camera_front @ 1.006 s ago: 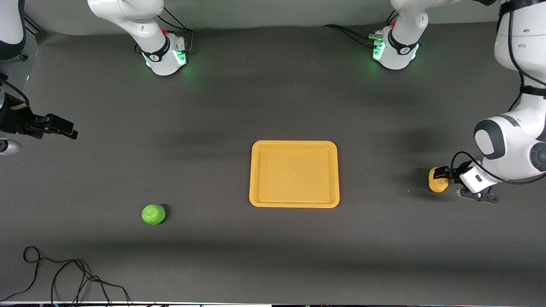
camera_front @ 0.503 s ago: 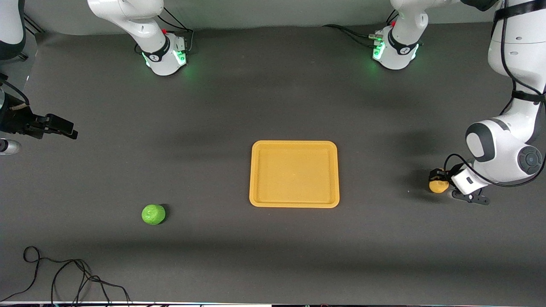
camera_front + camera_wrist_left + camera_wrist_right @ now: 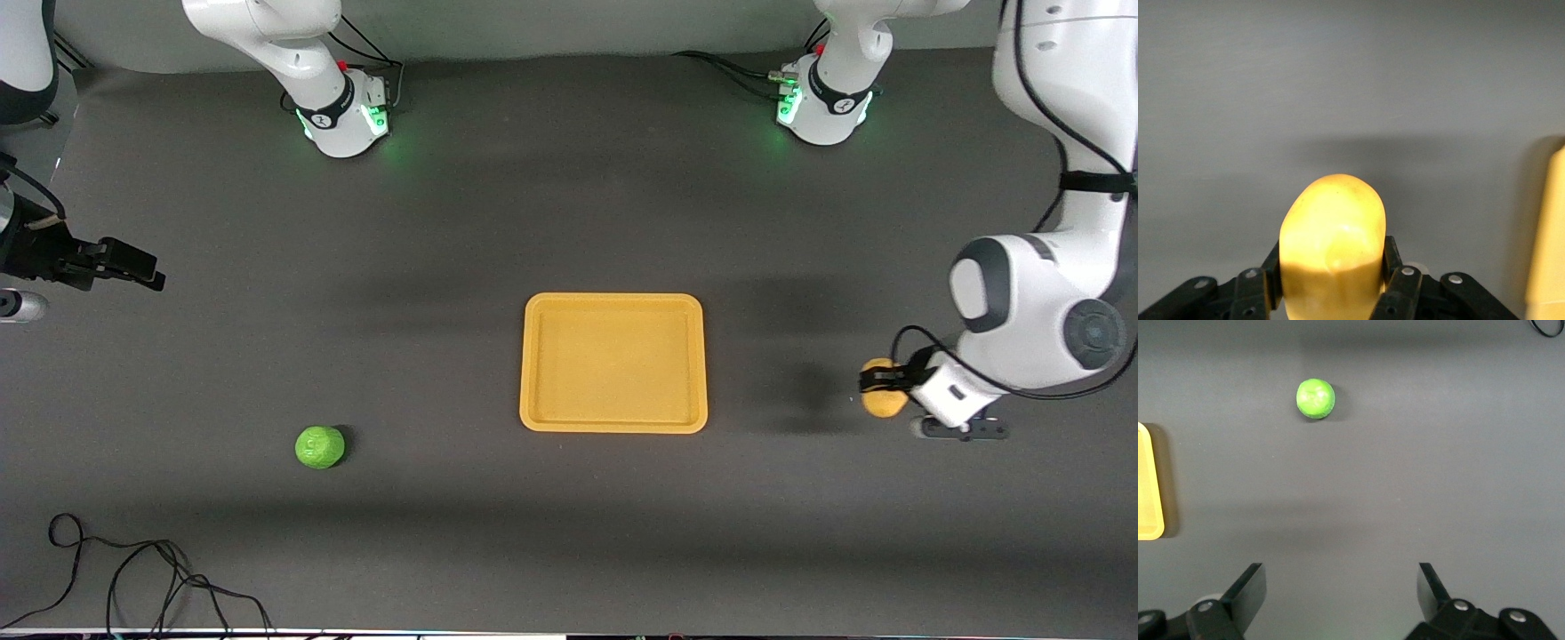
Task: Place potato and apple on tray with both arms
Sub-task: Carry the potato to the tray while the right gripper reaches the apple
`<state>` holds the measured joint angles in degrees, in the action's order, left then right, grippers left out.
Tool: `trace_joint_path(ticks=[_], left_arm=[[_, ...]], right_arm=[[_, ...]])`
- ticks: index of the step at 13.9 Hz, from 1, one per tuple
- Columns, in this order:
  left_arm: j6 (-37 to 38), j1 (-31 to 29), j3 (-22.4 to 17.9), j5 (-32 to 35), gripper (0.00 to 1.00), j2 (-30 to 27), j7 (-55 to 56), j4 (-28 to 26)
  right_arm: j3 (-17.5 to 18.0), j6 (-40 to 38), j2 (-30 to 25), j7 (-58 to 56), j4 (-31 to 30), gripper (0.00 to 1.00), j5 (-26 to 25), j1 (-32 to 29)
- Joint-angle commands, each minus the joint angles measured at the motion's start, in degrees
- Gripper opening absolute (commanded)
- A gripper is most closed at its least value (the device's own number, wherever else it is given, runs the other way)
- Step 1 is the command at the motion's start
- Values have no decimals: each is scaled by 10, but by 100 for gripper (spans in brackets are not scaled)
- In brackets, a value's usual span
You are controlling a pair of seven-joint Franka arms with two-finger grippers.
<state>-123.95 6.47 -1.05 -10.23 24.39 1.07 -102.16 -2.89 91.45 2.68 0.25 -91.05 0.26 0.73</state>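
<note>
The yellow-orange tray (image 3: 613,304) lies flat mid-table; its rim also shows in the left wrist view (image 3: 1548,240) and the right wrist view (image 3: 1147,487). My left gripper (image 3: 880,384) is shut on the potato (image 3: 882,400), held above the table toward the left arm's end, beside the tray. The potato fills the left wrist view (image 3: 1333,233) between the fingers (image 3: 1399,280). The green apple (image 3: 319,446) sits on the table toward the right arm's end, nearer the front camera than the tray. My right gripper (image 3: 133,267) is open and empty, and the right arm waits. The apple shows in the right wrist view (image 3: 1315,399).
A black cable (image 3: 133,578) loops on the table near the front camera at the right arm's end. The two green-lit bases (image 3: 342,120) stand along the edge farthest from the front camera. The table is a dark grey mat.
My left gripper has lifted the potato off the table and carried it a little toward the tray. The right arm, the apple and the tray have not moved.
</note>
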Motion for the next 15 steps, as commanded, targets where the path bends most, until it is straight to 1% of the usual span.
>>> trace_joint_path(ticks=[1, 2, 3, 5, 7, 8, 9, 12, 13, 15], left_arm=[[3, 89, -11, -3, 10, 15, 113, 33], [3, 108, -11, -3, 7, 25, 129, 47], [1, 127, -11, -3, 7, 29, 141, 54], [0, 169, -11, -4, 7, 50, 172, 67], [-12, 201, -12, -3, 7, 76, 194, 70], [-21, 217, -12, 0, 7, 90, 206, 69], [-22, 222, -12, 3, 7, 101, 208, 71], [-45, 236, -12, -1, 8, 109, 222, 70], [-45, 245, -12, 0, 8, 116, 233, 69], [-65, 255, -12, 1, 8, 129, 242, 68]], right_arm=[[3, 15, 38, -11, 43, 100, 3, 2], [3, 16, 50, -11, 60, 100, 3, 14], [3, 17, 62, -11, 80, 100, 2, 23], [3, 17, 103, -10, 128, 100, 4, 29], [10, 17, 129, -10, 152, 100, 11, 35], [10, 22, 134, -9, 151, 100, 12, 37], [10, 39, 149, -8, 148, 100, 12, 38], [10, 100, 206, -6, 131, 100, 13, 42], [10, 131, 226, -3, 113, 100, 13, 42], [10, 231, 249, -2, 47, 100, 28, 43]])
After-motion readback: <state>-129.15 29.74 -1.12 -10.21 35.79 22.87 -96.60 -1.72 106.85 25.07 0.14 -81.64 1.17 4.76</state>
